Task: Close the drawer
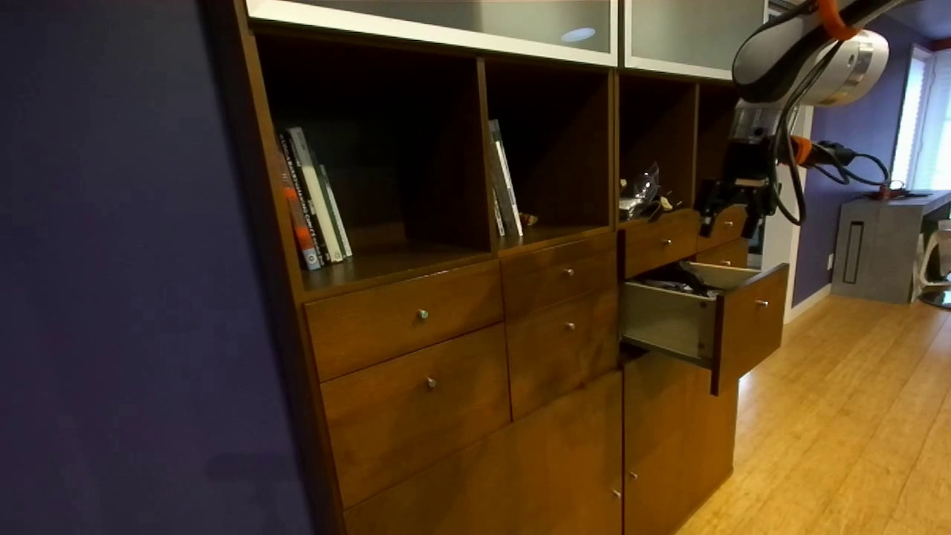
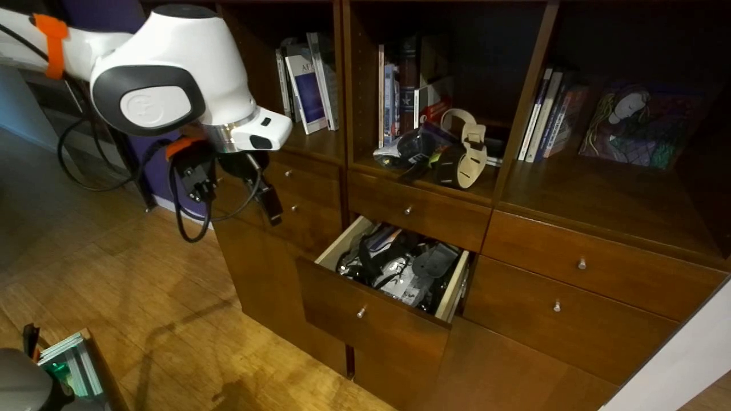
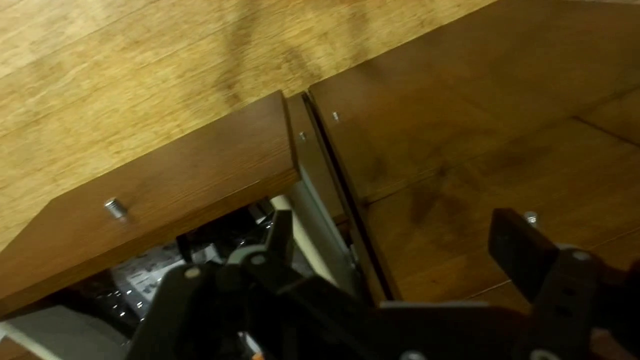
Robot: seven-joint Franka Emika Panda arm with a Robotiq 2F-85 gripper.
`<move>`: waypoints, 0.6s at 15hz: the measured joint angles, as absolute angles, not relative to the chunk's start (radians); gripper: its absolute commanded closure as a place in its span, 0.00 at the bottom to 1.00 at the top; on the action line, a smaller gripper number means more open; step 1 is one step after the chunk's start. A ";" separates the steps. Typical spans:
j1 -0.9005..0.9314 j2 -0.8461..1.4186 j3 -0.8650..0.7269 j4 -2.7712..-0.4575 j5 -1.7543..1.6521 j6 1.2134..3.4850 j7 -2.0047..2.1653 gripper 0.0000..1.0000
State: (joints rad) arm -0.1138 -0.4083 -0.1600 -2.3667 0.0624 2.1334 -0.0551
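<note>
Clearly the drawer (image 2: 394, 317) is the job: it stands well pulled out of the cabinet (image 1: 565, 446), directly beneath a closed upper drawer (image 2: 428, 206), and I am not touching it. In both exterior views my tool (image 3: 400, 235) hangs higher than it and apart; the wrist view shows the fingers (image 3: 520, 255) spread wide, with nothing held between them. My first worry is coming straight down from here, since I think a finger could land behind the front (image 1: 750, 331), among the heaped contents (image 2: 400, 279) or on the side wall (image 1: 665, 316), where pushing does no good. Spread like that, the fingers might also straddle the knob (image 2: 361, 313) and slip, so I would bring them together first. A push well off the middle could twist the drawer askew and jam it. The contents may snag under the upper drawer if they sit proud; I cannot tell how high they reach. Finally, the looped cable (image 2: 194, 239) near the tool could hook the front's top edge as I swing round.
</note>
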 measured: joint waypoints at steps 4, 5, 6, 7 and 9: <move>-0.175 -0.327 -0.157 -2.313 -0.122 2.200 -0.046 0.00; -0.185 -0.307 -0.157 -2.303 -0.151 2.212 -0.045 0.00; -0.192 -0.288 -0.158 -2.294 -0.170 2.221 -0.045 0.00; -0.194 -0.268 -0.161 -2.285 -0.166 2.229 -0.045 0.00; -0.193 -0.236 -0.166 -2.267 -0.161 2.232 -0.045 0.00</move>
State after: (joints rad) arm -0.1934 -0.2362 -0.1660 -2.2670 -0.1611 2.2315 -0.0452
